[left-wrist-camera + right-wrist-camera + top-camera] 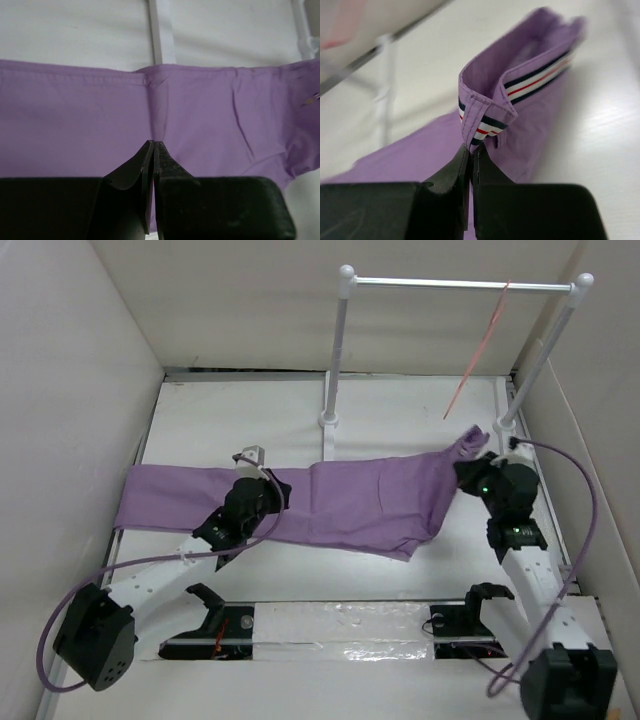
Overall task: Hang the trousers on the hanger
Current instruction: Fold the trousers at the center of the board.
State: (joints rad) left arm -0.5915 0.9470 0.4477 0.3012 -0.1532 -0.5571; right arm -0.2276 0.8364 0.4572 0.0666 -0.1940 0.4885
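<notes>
The lilac trousers (360, 505) lie spread across the table from left to right. My left gripper (272, 492) hovers over their middle, jaws closed, holding nothing; the left gripper (153, 145) has a crease in the cloth beneath its tips. My right gripper (466, 473) is shut on the striped waistband (492, 122) at the right end and holds it lifted off the table; the right gripper (471, 149) grips the waistband's lower corner. The pink wire hanger (483, 345) hangs from the rack's crossbar, above and behind the right gripper, apart from the trousers.
A rack with white posts and a silver crossbar (460, 283) stands at the back of the table. Its left post base (328, 420) is just behind the trousers. White walls close in left, right and back. A taped strip (340, 625) lies between the arm bases.
</notes>
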